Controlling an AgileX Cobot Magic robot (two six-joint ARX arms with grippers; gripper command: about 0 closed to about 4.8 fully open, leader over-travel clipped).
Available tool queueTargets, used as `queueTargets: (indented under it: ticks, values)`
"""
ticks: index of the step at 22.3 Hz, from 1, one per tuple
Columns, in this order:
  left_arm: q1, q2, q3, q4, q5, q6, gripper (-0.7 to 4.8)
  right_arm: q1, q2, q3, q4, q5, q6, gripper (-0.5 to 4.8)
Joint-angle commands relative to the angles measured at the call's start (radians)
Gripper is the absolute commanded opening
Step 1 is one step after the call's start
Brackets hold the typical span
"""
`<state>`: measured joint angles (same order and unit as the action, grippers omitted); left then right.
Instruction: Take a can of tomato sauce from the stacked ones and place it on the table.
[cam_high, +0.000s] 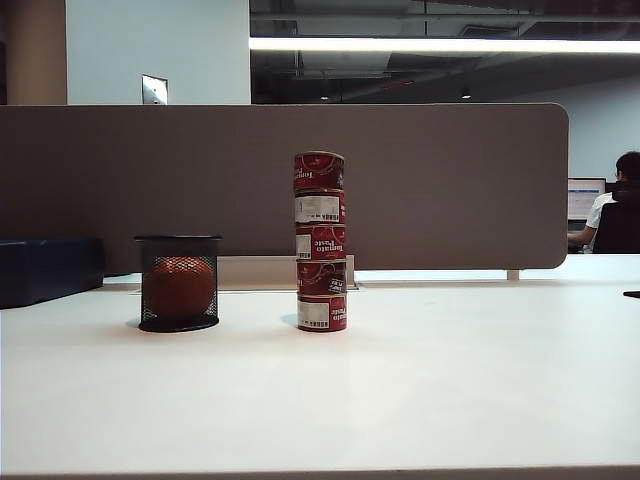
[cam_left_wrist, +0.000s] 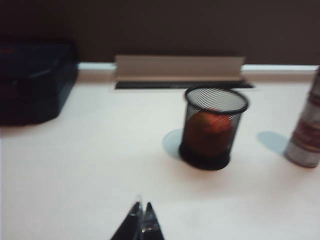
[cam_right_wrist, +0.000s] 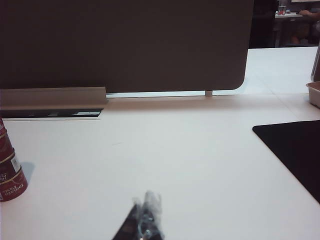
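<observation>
On the smooth, matte white table (cam_high: 450, 380), the stacked ones (cam_high: 320, 242) form an upright column of four squat cylindrical tins with glossy red labels and silver rims, and the can of tomato sauce (cam_high: 319, 171) sits on top, its mostly red side showing. Just beside the column stands a round black wire-mesh cup (cam_high: 178, 282) holding an orange ball (cam_high: 180, 288), before a flat brown-grey divider panel (cam_high: 450, 180). The left gripper (cam_left_wrist: 141, 212) and the right gripper (cam_right_wrist: 145, 210) each hover low over bare tabletop, empty, their dark tapered fingers pressed together.
</observation>
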<state>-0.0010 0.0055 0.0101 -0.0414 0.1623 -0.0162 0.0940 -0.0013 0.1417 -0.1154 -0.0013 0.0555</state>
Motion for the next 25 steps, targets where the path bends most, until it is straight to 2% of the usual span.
queueTargets:
  ticks: [1,3,7,11,15,18,20,22,25]
  values:
    - [0.002,0.001,0.005,0.073,0.123,-0.003,-0.06,0.001,0.003,0.081,-0.07,0.003,0.004,-0.04]
    - [0.002,0.001,0.005,0.1,0.173,-0.003,-0.06,0.001,0.006,0.13,-0.092,0.003,0.004,-0.04]
    - [0.002,0.001,0.005,0.134,0.202,-0.008,-0.06,0.001,0.032,0.201,-0.146,0.001,0.004,0.0]
    - [0.002,0.001,0.007,0.174,0.202,-0.076,-0.06,0.002,0.144,0.341,-0.258,-0.014,0.005,0.0]
    - [0.002,0.001,0.014,0.171,0.237,-0.078,-0.06,0.002,0.321,0.489,-0.28,-0.105,0.027,0.04]
    - [0.002,0.001,0.015,0.171,0.272,-0.078,-0.06,0.002,0.498,0.617,-0.295,-0.164,0.061,0.67]
    - [0.002,0.001,0.016,0.172,0.272,-0.078,-0.06,0.003,0.601,0.696,-0.311,-0.233,0.079,0.74]
    - [0.002,0.001,0.016,0.172,0.272,-0.078,-0.06,0.003,0.705,0.768,-0.31,-0.311,0.089,1.25]
    - [0.002,0.001,0.016,0.172,0.272,-0.078,-0.06,0.01,0.799,0.838,-0.307,-0.38,0.107,1.33]
